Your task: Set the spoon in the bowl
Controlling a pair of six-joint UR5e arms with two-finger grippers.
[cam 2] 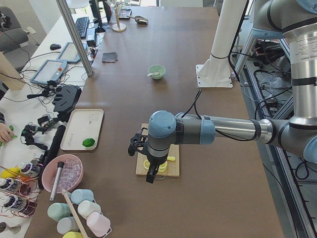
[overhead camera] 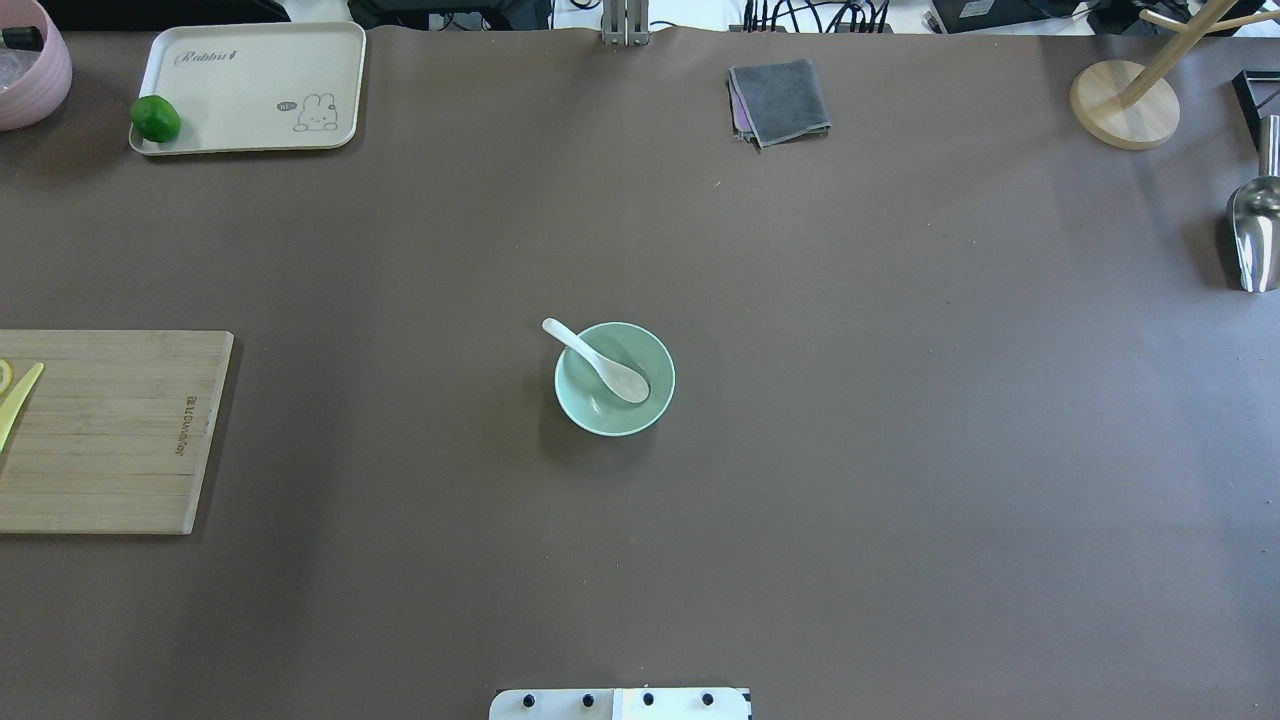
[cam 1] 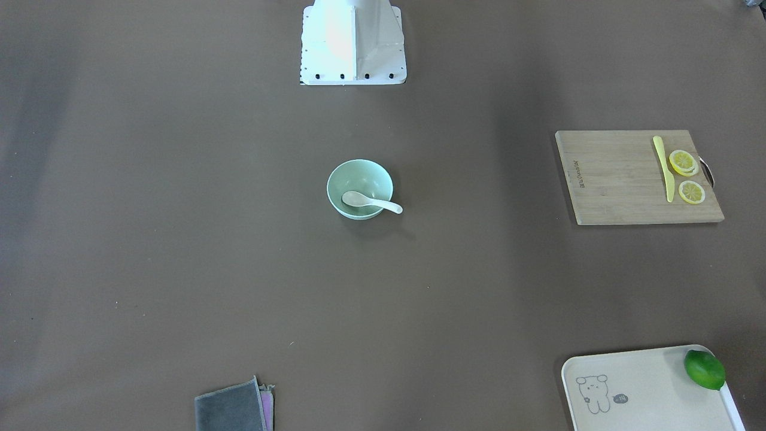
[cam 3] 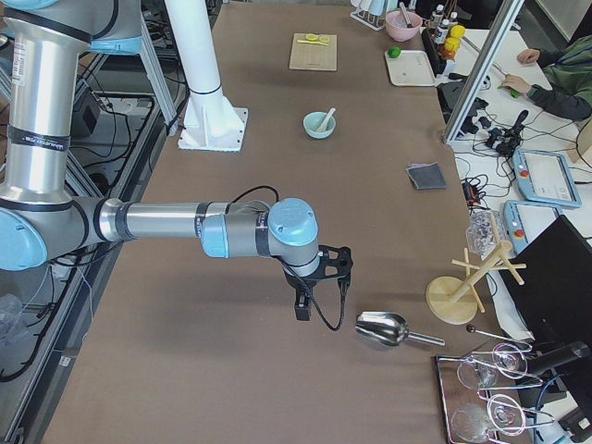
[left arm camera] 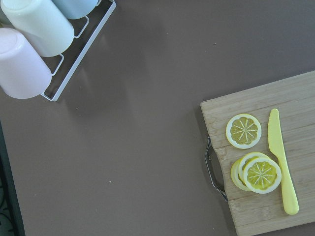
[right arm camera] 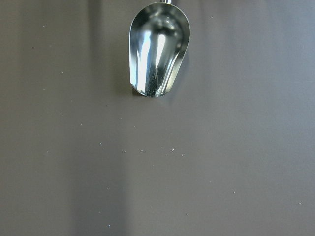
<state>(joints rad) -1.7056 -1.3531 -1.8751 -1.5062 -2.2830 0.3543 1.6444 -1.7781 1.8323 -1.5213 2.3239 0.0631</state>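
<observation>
The left claw hangs over the board, well apart from the bowl on the robot's left; the right claw hangs near the steel scoop, well apart from the bowl on the robot's right. Both appear only in the side views, so I cannot tell how wide either stands. The spoon lies in the bowl: its deep oval head rests on the inner floor and its short curved handle leans out over the rim. Its long axis runs from the bowl's middle outward, away from the robot's base and toward its left. Neither arm is clearly nearer the bowl, though the handle points to the left arm's side. The task looks complete, so no further reach seems called for. The spoon is glossy white and smooth, likely slippery to pinch. The bowl is round, plain, pale mint green with deep sides, and stands upright on the matte brown surface. Beside the bowl nothing else lies close. The board is pale wood with visible grain, carrying lemon slices and a thin flat yellow knife.
</observation>
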